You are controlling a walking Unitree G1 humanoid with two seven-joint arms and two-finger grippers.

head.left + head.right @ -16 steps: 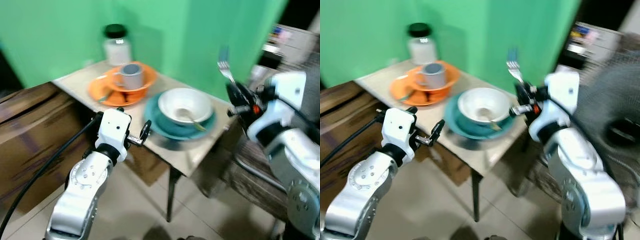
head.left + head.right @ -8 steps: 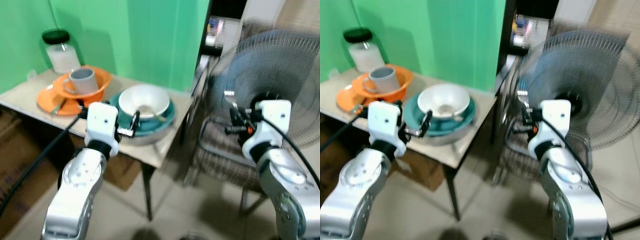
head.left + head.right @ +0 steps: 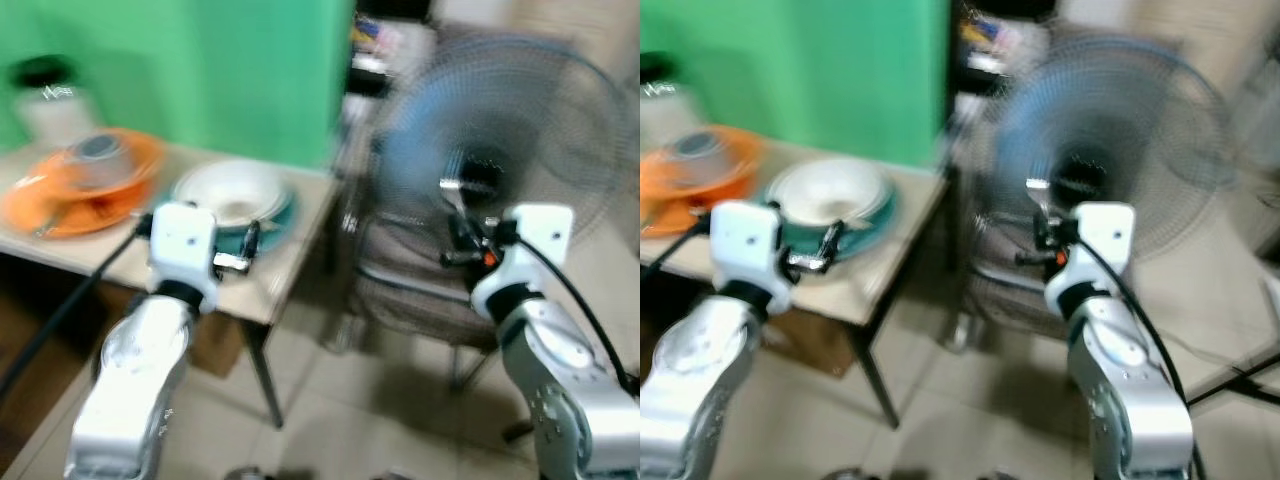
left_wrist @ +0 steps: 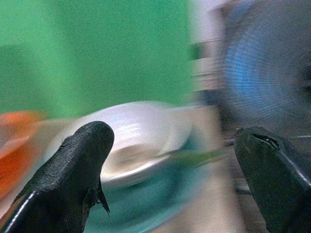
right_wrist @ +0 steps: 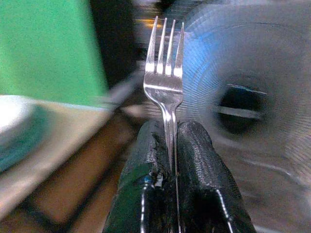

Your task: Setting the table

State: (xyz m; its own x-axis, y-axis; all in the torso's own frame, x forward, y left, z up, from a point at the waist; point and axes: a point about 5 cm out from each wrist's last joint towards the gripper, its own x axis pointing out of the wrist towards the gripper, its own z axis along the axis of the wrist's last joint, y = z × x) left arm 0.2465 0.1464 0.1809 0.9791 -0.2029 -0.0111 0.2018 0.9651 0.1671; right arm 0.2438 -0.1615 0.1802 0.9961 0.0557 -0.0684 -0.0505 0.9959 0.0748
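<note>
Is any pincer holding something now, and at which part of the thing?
The right pincer holds a silver metal fork by its handle, tines pointing up. The left pincer is open and holds nothing.

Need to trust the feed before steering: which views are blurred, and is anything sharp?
Both eye views: motion-smeared, fan and dishes soft. Left wrist view: white bowl streaked, left tool open. Right wrist view: fork crisp in the right tool, background blurred.
</note>
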